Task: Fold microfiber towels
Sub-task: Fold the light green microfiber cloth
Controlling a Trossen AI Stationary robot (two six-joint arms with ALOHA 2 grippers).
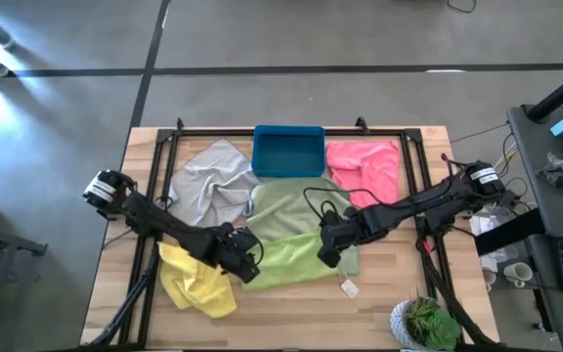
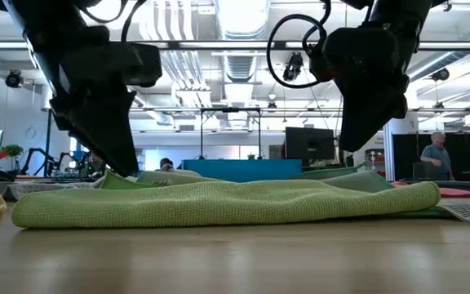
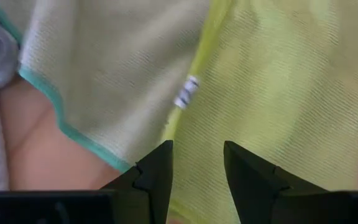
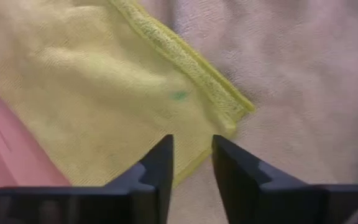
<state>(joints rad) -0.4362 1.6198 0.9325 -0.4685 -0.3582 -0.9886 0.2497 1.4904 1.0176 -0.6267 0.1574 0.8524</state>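
In the lower half of the high view, the bright lime green towel lies on the counter as a flattened band, its long axis running left to right across the frame. The left claw sits at its left end and the right claw over its right end, so each arm is nearer its own end. In the level view the left claw reaches down to the cloth's left end, while the right claw hangs clear above the right part with a gap beneath it. Both claws show parted fingers with nothing between them; the towel lies just under and ahead of each. My judgement is that the next fold turns on this left-right axis, both ends being within reach. Left of it the yellow towel lies bunched. Behind, the pale sage green towel lies partly under the lime one; farther back sit the light grey towel, the pink towel and the blue bin.
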